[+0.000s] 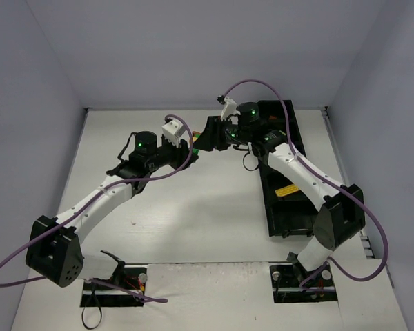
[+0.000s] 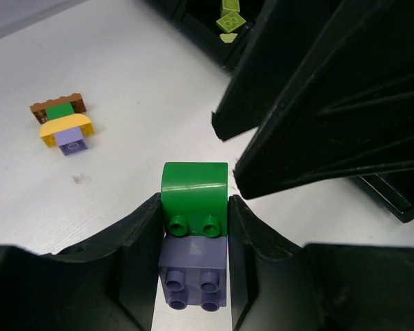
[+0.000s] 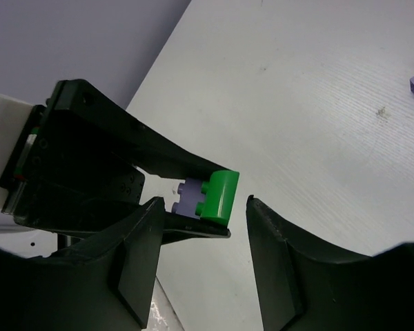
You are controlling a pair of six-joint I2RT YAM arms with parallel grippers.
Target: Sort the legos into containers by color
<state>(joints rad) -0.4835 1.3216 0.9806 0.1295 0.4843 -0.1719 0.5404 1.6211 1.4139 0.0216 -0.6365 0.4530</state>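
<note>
Left claw (image 2: pixel 193 207) is clamped on a green brick (image 2: pixel 193 189) joined to a lilac brick (image 2: pixel 193 265), held above the bench (image 2: pixel 124 69). The pair's long axis runs along the fingers. The green rounded end points out past the fingertips, toward the right claw (image 3: pixel 203 214). Studs on both bricks face back toward the left wrist.

Right claw's jaws are apart. The green end sits just outside the gap.

A small stack (image 2: pixel 62 124) of brown, green, yellow and lilac lies flat on the bench, well apart from the claws.

Lime bricks (image 2: pixel 229 21) are in one compartment of the tray (image 1: pixel 272 221), partly cut off at the frame edge.

In the top view only a bit of the held pair's green can be made out where the claws meet, and the right arm covers much of the tray.
</note>
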